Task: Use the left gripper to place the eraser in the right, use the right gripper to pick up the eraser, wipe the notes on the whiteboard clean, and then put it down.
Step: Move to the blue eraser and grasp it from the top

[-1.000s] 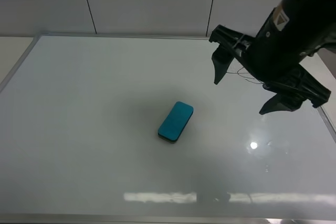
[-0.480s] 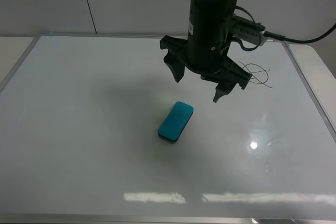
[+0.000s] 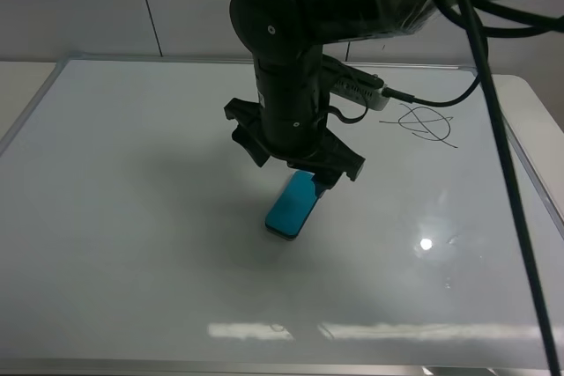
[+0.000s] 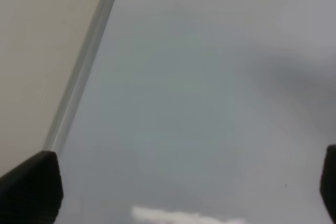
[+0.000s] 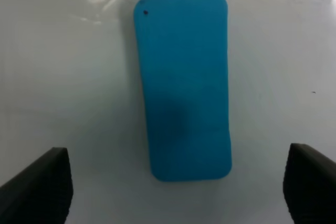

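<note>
1. The eraser [image 3: 293, 206] lies flat on the board [image 3: 132, 217], near the middle, blue side up. Its dark side faces down, so it should be ready to wipe once it is held.
2. The right pincer [image 3: 304, 169] hangs just over the eraser and points down. Its jaws are wide apart, one out past each long side. They do not touch the eraser.
3. I think the jaws stand that way so they can close across the thin way of the eraser. That is the easy way to grab it.
4. In the right wrist view the eraser sits in the middle of the gap, so the aim looks good.
5. The notes [image 3: 423, 122] are a black scribble on the far right part of the board, well apart from the eraser. They are not wiped yet.
6. The left pincer [image 4: 178, 187] is spread open too and holds nothing. It waits by the frame [image 4: 79, 77] at the board's edge, out of the way. Its part of the job looks done.
7. Next, the right pincer needs to go lower and squeeze. The board is shiny and slick, so if one jaw touches first, the eraser may slide.
</note>
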Action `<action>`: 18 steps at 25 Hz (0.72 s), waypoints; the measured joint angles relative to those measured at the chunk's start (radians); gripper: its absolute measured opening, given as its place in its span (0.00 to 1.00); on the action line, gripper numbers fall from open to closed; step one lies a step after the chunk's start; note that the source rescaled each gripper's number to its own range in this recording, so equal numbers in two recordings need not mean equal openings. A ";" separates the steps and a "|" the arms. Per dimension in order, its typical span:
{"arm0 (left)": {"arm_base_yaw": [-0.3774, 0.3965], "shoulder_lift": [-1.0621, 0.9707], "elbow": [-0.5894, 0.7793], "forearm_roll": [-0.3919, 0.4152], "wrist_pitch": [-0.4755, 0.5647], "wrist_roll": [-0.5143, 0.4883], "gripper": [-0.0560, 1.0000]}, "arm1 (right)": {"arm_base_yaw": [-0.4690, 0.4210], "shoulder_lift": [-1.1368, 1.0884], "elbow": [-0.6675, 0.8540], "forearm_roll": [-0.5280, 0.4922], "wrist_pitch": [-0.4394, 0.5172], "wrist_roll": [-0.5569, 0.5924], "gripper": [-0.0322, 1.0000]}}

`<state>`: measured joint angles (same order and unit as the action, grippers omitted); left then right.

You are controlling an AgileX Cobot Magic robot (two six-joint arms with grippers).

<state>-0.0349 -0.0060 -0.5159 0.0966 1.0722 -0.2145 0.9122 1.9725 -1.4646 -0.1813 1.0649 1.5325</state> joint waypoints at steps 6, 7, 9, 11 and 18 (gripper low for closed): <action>0.000 0.000 0.000 0.000 0.000 0.000 1.00 | 0.004 0.000 -0.001 -0.072 0.030 0.019 0.62; 0.000 0.000 0.000 0.000 0.000 0.000 1.00 | 0.004 0.004 -0.001 -0.078 0.031 0.019 0.62; 0.000 0.000 0.000 0.000 0.000 0.000 1.00 | 0.004 0.016 -0.001 -0.095 0.029 0.019 0.62; 0.000 0.000 0.000 0.000 0.000 0.000 1.00 | 0.004 0.036 -0.001 -0.098 0.024 0.019 0.62; 0.000 0.000 0.000 0.000 0.000 0.000 1.00 | 0.004 0.094 -0.001 -0.100 -0.034 0.000 0.62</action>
<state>-0.0349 -0.0060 -0.5159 0.0966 1.0722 -0.2145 0.9160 2.0665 -1.4653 -0.2811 1.0306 1.5324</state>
